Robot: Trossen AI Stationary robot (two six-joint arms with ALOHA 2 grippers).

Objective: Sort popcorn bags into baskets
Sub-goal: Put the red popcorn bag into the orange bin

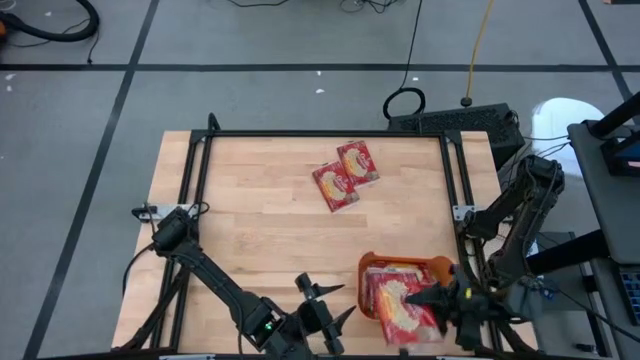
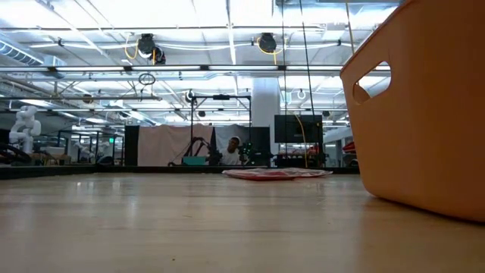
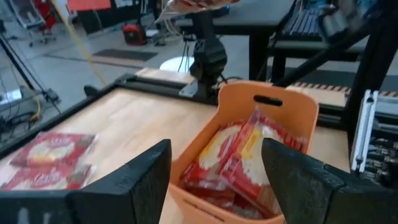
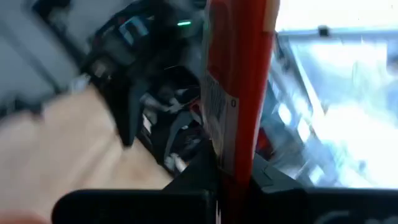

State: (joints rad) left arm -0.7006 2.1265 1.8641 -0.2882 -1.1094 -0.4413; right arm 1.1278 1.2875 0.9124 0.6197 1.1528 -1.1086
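Observation:
The orange basket (image 1: 395,262) stands on the table at the near right, with several red popcorn bags (image 3: 242,155) piled in it. My right gripper (image 1: 432,298) is shut on one more popcorn bag (image 1: 405,315) above the basket's near part. Two popcorn bags (image 1: 345,175) lie flat side by side at the table's far middle. They also show in the left wrist view (image 3: 50,158). My left gripper (image 1: 328,300) is open and empty near the front edge, just left of the basket. My right gripper pinches the popcorn bag between its two fingers, one on each flat face near one edge (image 4: 235,168). The wrist view shows the bag edge-on. The fingers come about level from the table's right. The bag is lifted clear above the bags in the basket.
The basket's wall with its handle slot (image 2: 371,80) fills the right of the low view. A black frame (image 1: 320,134) runs along the table's far edge and sides. Bare wood (image 1: 270,230) lies between the two far bags and my left gripper.

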